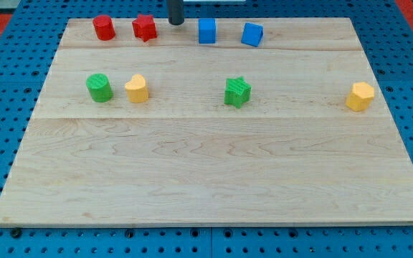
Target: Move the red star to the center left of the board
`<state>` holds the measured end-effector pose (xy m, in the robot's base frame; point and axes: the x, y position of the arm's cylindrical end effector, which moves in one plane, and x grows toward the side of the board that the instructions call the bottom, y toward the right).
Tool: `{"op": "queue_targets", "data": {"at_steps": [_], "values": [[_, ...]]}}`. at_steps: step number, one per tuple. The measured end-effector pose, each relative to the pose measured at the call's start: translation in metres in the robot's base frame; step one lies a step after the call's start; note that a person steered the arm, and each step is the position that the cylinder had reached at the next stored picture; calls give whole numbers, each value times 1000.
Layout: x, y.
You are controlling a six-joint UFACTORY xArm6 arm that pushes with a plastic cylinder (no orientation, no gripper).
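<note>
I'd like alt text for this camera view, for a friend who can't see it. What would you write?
A dark rod's tip rests at the top edge of a wooden board, just right of a red star and left of two blue blocks. A red cylinder sits farther left; below lie a green cylinder, a yellow block, a green star and another yellow block.
</note>
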<state>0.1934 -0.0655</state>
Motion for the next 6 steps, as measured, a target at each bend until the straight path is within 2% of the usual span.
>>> {"op": "queue_targets", "data": {"at_steps": [2,6], "values": [[0,-55],[-2,-50]]}}
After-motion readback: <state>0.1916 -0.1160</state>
